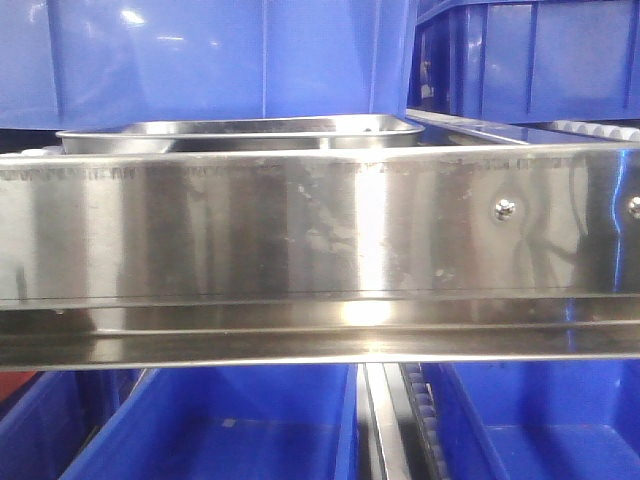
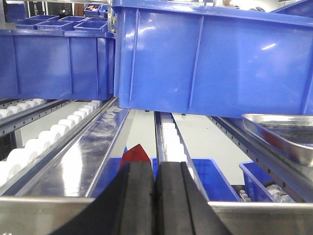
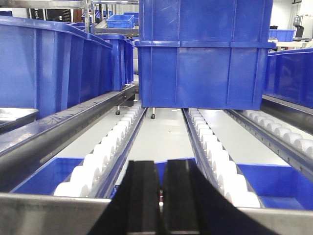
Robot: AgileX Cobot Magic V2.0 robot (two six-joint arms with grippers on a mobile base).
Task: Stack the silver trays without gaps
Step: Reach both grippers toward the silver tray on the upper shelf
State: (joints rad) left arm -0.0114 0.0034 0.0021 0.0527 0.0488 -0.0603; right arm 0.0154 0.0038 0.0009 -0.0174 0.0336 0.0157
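Clearly shut, both of them: left gripper (image 2: 155, 171) with fingers pressed together on nothing, right gripper (image 3: 160, 169) likewise closed and empty. From the front, one silver tray (image 1: 240, 132) made out on the shelf, behind the steel rail (image 1: 320, 230) and low under a blue bin (image 1: 200, 50); from the left wrist, lying off to the right, near but untouched. No second tray told for certain.

Likely trouble from here:
- Going in with jaws closed, so nudging the thin rim and sending the tray sliding along the rollers (image 3: 117, 142).
- Clipping the rail or the bin overhead when lifting through that narrow slot.
- Pinching shiny steel off-centre, then slipping.
- Setting down skewed, rim riding on rim, leaving a gap.
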